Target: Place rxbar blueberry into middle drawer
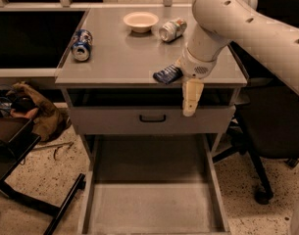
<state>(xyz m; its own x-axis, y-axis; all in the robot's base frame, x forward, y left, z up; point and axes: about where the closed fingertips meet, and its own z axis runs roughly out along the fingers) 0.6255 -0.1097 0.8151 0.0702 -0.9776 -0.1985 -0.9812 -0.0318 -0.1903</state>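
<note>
The rxbar blueberry (167,74), a small dark blue bar with white markings, lies flat on the grey table top (119,53) near its front edge. My gripper (191,101) hangs down from the white arm, just right of the bar and slightly below it, in front of the table's front edge. It holds nothing that I can see. The middle drawer (154,207) is pulled out wide open below, showing a plain grey floor with nothing in it.
A grey drawer front with a black handle (152,118) sits under the table top. A blue soda can (82,44) lies at the left, with a white bowl (140,21) and a silver can (171,30) at the back. An office chair (271,126) stands to the right, and a bag (31,109) on the floor to the left.
</note>
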